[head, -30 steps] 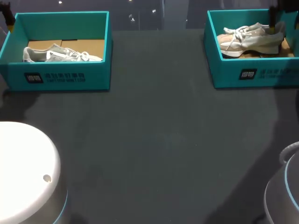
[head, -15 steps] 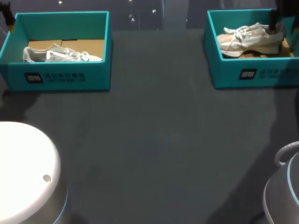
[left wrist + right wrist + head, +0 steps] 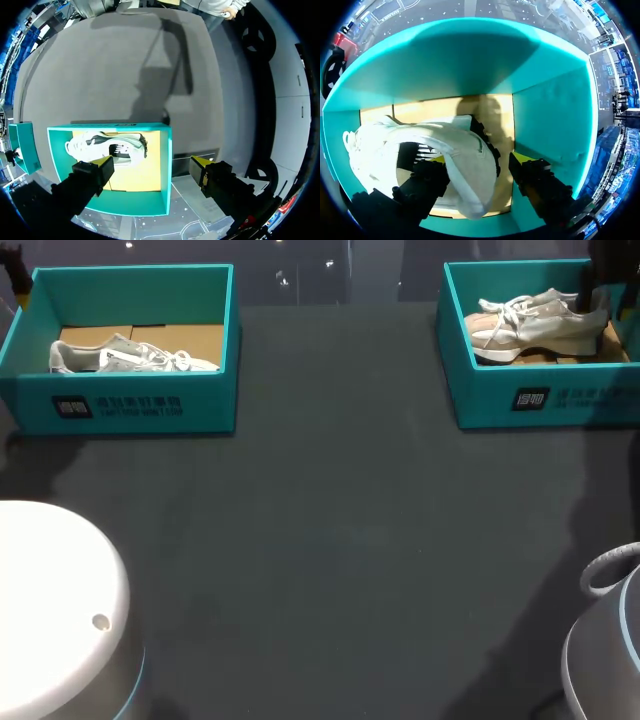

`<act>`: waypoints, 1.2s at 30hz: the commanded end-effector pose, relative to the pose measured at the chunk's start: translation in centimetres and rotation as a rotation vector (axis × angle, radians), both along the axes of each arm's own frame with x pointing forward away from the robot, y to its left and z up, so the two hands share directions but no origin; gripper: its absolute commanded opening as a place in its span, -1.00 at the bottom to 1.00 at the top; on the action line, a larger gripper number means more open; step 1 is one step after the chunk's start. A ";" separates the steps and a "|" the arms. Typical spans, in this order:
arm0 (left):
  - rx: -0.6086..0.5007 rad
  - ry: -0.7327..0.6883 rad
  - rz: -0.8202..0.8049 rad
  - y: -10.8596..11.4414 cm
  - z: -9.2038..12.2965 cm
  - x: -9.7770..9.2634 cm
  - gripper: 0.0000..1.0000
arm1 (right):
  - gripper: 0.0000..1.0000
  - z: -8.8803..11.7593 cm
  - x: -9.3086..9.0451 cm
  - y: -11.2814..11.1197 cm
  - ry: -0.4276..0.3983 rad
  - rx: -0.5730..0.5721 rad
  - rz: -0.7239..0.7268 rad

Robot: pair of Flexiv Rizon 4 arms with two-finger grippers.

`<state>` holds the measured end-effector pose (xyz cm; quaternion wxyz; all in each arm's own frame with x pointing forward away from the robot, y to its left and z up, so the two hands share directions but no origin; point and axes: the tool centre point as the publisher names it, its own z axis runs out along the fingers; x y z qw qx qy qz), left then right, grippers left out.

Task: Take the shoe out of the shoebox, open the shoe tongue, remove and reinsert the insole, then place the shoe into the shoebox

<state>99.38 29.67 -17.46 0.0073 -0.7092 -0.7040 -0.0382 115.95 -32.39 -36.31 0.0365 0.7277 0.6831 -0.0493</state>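
Observation:
Two teal shoeboxes stand at the table's far side. The right box holds a pale grey shoe with white laces, toe toward the middle. My right gripper is down inside this box at the shoe's heel. In the right wrist view the right gripper straddles the heel of the shoe: one finger inside the shoe's opening, the other outside, with a gap to the heel. My left gripper hangs open high above the left box, which holds another shoe.
The left box with its shoe stands at the far left. The white arm bases sit at the near left and near right. Dark table surface lies between the boxes and the bases.
My right gripper has sunk lower at the shoe's heel; its outer finger's yellow tip still shows in the head view. The left arm and both boxes have stayed put.

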 end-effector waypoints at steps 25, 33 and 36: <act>0.001 0.001 -0.001 0.0 0.0 0.0 1.00 | -0.61 -1.2 -0.1 0.0 0.032 0.037 -0.006; 0.001 0.001 -0.001 0.0 0.0 0.0 1.00 | -1.00 -0.8 -0.5 -0.1 0.025 0.031 -0.013; 0.001 0.001 -0.001 0.0 0.0 0.0 1.00 | -1.00 -0.6 -0.6 -0.2 0.019 0.033 -0.014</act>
